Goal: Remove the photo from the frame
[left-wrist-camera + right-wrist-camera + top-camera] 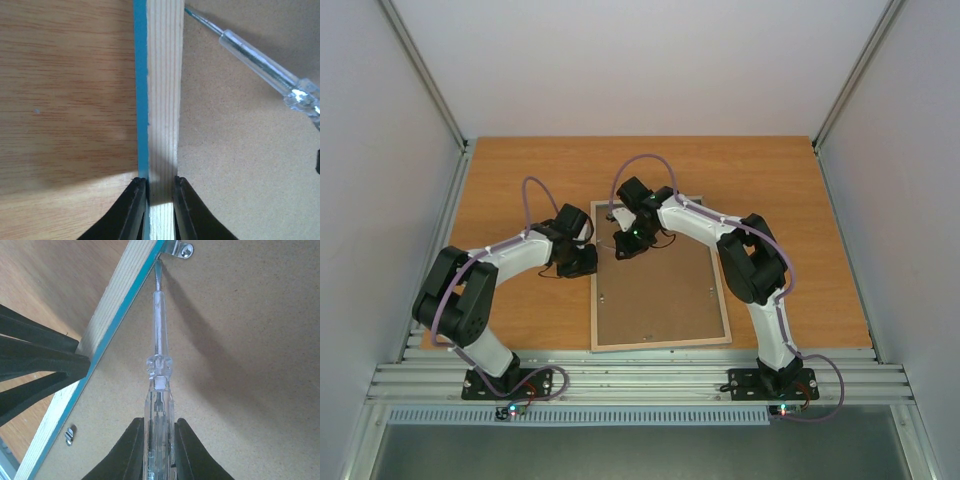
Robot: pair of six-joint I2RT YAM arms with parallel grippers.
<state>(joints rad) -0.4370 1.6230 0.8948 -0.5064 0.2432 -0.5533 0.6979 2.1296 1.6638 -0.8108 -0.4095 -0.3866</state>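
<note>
The frame [593, 310] lies face down on the table, its brown backing board [660, 290] facing up. The photo is hidden under the board. My left gripper [584, 258] is part open at the frame's left rail; in the left wrist view its jaws [160, 186] are at the pale wood rail [164, 100] with its turquoise side. My right gripper [626, 244] is shut on a clear-handled screwdriver [158, 350]. The right gripper [159, 429] points the blade tip at the rail's inner edge [115, 305], next to a metal clip [181, 249]. The screwdriver also shows in the left wrist view [260, 65].
A second metal clip [70, 434] sits on the board near the rail. The left gripper's black fingers [40, 362] are at the left of the right wrist view. The wooden table [520, 170] has grey walls on three sides and a metal rail at the near edge [640, 380].
</note>
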